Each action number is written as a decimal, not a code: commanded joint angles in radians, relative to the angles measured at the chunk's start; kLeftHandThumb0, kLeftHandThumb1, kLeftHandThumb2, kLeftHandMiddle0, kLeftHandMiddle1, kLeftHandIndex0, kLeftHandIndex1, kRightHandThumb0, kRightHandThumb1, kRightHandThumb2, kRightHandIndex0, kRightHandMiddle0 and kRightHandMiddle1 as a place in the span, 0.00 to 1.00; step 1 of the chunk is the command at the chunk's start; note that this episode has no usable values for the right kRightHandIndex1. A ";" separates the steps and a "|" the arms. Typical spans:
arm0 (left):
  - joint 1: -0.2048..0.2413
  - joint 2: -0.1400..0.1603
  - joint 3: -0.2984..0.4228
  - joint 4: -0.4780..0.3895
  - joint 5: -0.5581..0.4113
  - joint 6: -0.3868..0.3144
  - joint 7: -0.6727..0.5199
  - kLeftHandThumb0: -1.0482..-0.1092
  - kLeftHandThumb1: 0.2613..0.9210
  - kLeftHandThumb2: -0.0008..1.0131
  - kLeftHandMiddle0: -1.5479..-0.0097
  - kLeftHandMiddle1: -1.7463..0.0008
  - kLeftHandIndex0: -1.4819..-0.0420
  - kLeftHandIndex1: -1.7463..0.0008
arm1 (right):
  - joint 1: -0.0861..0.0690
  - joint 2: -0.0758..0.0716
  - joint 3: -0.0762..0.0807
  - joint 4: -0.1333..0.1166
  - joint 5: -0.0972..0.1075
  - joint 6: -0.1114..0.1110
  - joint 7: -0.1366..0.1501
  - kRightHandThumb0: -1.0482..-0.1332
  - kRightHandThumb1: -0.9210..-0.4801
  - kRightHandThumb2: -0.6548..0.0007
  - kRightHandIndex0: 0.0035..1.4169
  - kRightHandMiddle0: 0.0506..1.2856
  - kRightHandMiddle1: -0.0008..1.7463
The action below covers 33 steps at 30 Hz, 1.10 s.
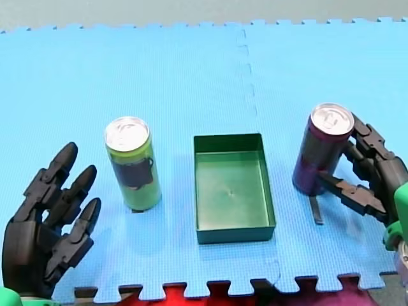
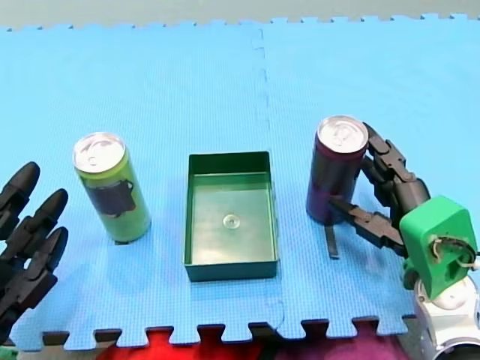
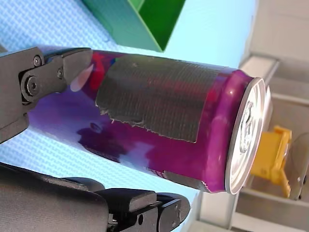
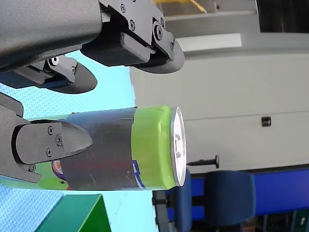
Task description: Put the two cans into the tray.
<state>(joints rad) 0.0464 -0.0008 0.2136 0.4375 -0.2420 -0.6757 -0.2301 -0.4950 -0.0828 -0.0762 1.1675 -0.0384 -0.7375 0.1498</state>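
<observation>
A purple can (image 1: 322, 150) stands upright on the blue mat, right of the green tray (image 1: 233, 234). My right hand (image 1: 349, 167) is curled around it, fingers behind and thumb against its lower front. The first wrist view has this same purple can (image 3: 154, 111) between black fingers (image 3: 43, 79), with a grey tape patch on its side. A green can (image 1: 132, 166) stands upright left of the tray. My left hand (image 1: 57, 210) is at the near left, apart from that can. In the second wrist view the green can (image 4: 125, 150) stands beyond black fingers (image 4: 53, 140).
The tray has nothing in it. A thin dark strip (image 1: 315, 210) lies on the mat by the purple can's base. The mat's jagged front edge (image 1: 210, 288) runs close to both hands, with red and purple floor below it.
</observation>
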 commanded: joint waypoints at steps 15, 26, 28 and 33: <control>0.007 0.005 0.001 -0.017 -0.005 0.008 0.003 0.00 1.00 0.40 0.69 1.00 0.76 1.00 | -0.019 -0.001 -0.004 0.029 0.006 -0.001 0.036 0.00 0.09 0.98 0.20 0.17 0.00; 0.000 0.007 0.004 -0.002 -0.009 0.004 -0.004 0.00 1.00 0.40 0.69 1.00 0.76 1.00 | -0.019 -0.026 0.012 0.024 0.006 0.004 0.134 0.00 0.36 1.00 0.18 0.12 0.00; -0.002 0.008 0.006 0.003 -0.010 0.002 -0.006 0.00 1.00 0.40 0.69 1.00 0.76 1.00 | -0.021 -0.025 0.005 0.022 0.020 0.019 0.162 0.00 0.40 1.00 0.18 0.11 0.00; -0.008 0.008 0.008 0.014 -0.012 -0.002 -0.007 0.00 1.00 0.41 0.69 1.00 0.76 1.00 | -0.023 -0.022 -0.006 0.010 0.047 0.051 0.203 0.00 0.48 1.00 0.16 0.10 0.00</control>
<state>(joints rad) 0.0423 0.0026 0.2166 0.4461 -0.2489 -0.6727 -0.2360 -0.5116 -0.1021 -0.0768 1.1835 -0.0007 -0.6942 0.3457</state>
